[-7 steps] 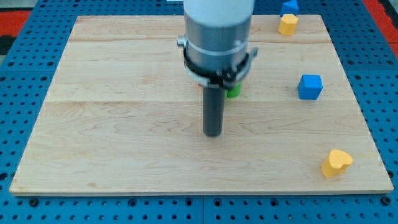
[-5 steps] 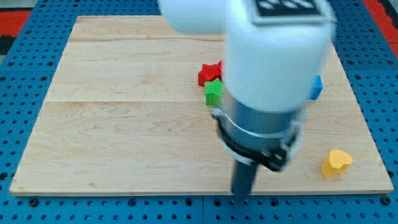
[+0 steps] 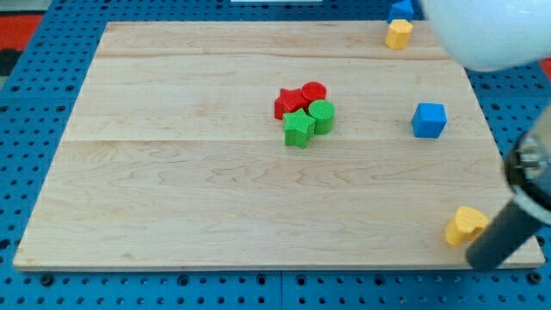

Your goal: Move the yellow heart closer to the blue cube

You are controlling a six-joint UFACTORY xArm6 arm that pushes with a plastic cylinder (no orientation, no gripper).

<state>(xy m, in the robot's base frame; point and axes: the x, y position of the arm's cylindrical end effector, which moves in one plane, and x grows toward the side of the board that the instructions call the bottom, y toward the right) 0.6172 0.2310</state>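
Note:
The yellow heart (image 3: 464, 224) lies near the board's bottom right corner. The blue cube (image 3: 429, 120) sits well above it, by the right edge. My rod comes in from the view's right, blurred, and my tip (image 3: 482, 261) rests just below and right of the yellow heart, very close to it or touching; I cannot tell which.
A cluster at the board's middle holds a red star (image 3: 288, 102), a red cylinder (image 3: 313, 91), a green star (image 3: 298, 129) and a green cylinder (image 3: 322, 114). A yellow block (image 3: 398, 34) and a blue block (image 3: 401, 9) sit at the top right. The wooden board (image 3: 172, 172) lies on a blue pegboard.
My arm has swept from the board's middle to the bottom right corner, uncovering the red and green cluster. The blocks have not moved.

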